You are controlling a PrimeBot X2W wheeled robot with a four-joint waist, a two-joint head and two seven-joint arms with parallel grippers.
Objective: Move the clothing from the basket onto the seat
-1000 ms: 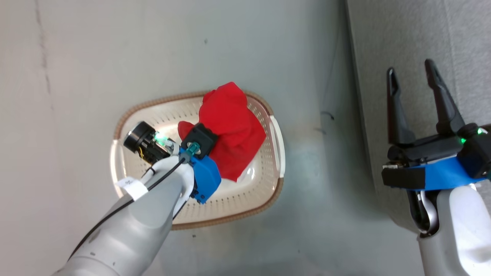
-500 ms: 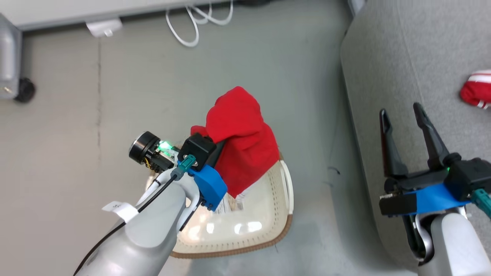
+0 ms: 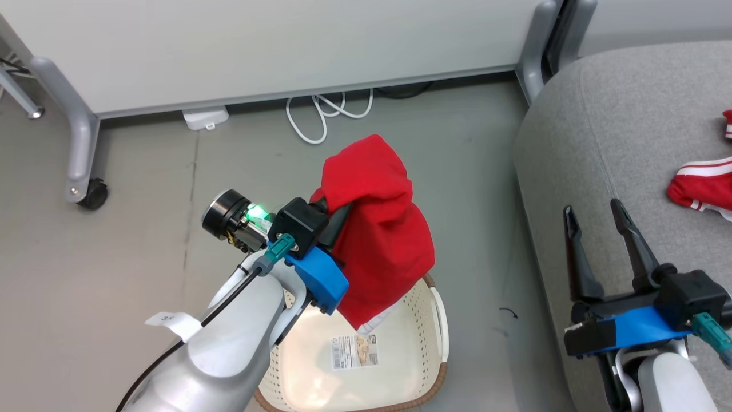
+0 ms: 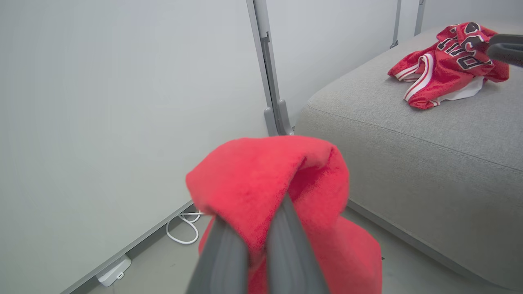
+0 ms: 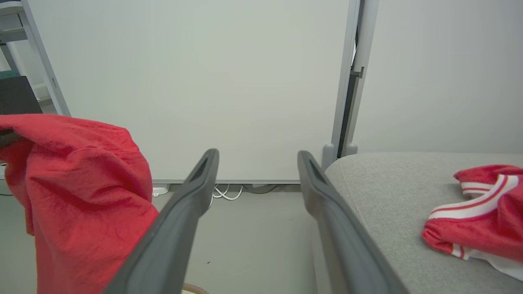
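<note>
**A:** What's on the left?

**B:** The left gripper is pinched tight on the plain red garment, which hangs in the air above the basket.

**A:** And the basket itself?

**B:** It's on the floor, with a paper label on its bottom.

**A:** Further right?

**B:** The right gripper has its fingers spread wide with nothing between them, over the grey sofa edge. The striped jersey lies crumpled on the sofa.
</note>
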